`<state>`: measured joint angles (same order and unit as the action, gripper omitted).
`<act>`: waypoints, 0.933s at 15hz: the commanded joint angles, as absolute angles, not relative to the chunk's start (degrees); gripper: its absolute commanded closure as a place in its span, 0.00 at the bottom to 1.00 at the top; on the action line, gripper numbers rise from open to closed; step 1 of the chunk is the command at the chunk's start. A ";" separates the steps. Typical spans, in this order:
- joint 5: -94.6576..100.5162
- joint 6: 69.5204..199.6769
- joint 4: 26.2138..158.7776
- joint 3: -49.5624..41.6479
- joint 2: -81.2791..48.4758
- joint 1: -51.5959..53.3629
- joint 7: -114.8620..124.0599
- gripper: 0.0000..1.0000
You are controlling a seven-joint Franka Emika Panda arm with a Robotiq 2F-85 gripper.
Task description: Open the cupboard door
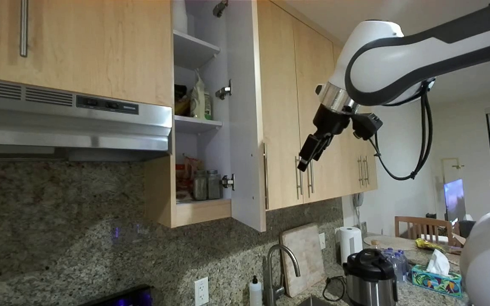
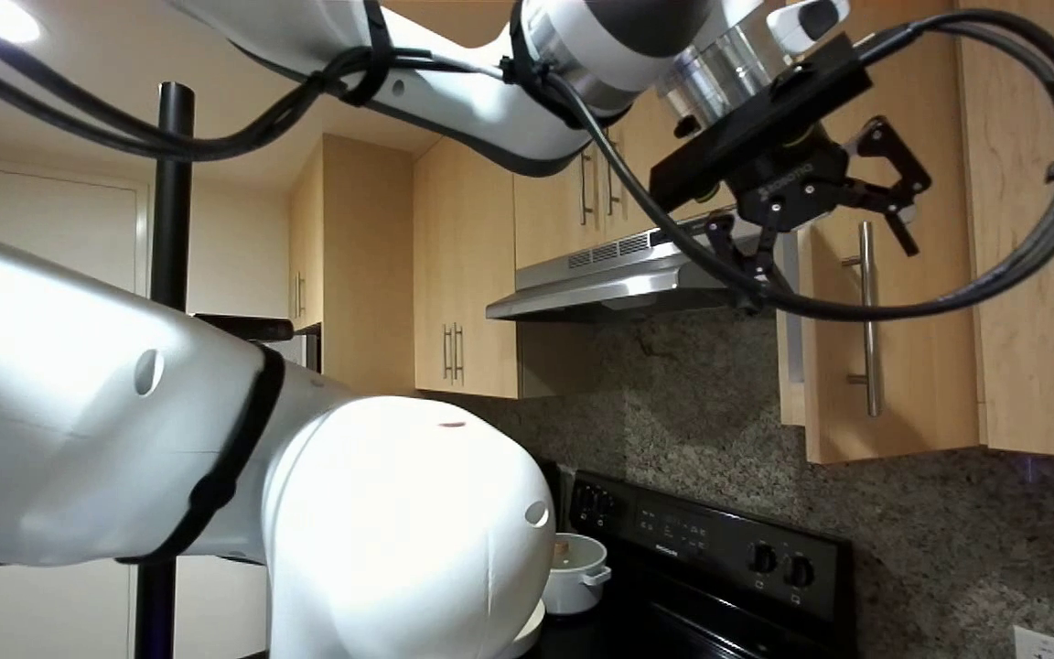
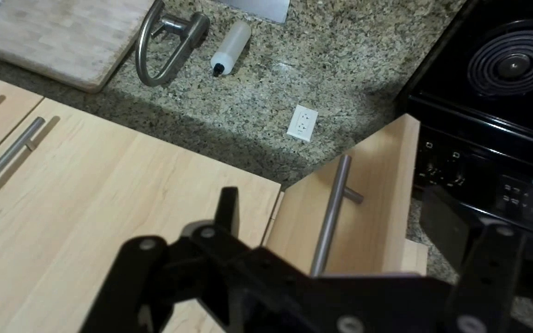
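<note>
Gripper (image 2: 833, 265) says ROBOTIQ, its fingers (image 3: 227, 210) are spread super wide holding nothing, and the cupboard door (image 3: 368, 222) sits open past their tips.

cupboard door (image 2: 934, 357): tall, narrow panel, light maple outside
inner face (image 1: 245, 127): white, turned away from jaws
state: open, swung outward on silver hinges (image 1: 223, 90)
pose: upright
bar handle (image 3: 333, 212): slim, silver, vertical, low on wood side, nearer free edge
place: jaws on its wood side, apart; wrist view shows lower door and handle in gap between jaws, beyond them
</note>
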<state>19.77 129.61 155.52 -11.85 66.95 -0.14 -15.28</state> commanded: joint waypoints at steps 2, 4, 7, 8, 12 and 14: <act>14.75 123.55 152.85 -4.41 67.83 4.48 -15.78 0.00; 12.57 122.90 151.20 -1.59 66.21 7.07 -14.63 0.00; 10.10 124.07 149.11 1.75 62.98 9.97 -13.33 0.00; 9.53 124.67 148.39 2.60 61.66 10.57 -12.79 0.00; 8.03 126.48 144.54 4.14 55.56 11.68 -11.31 0.00; 7.83 127.98 142.95 4.82 52.93 11.09 -10.24 0.00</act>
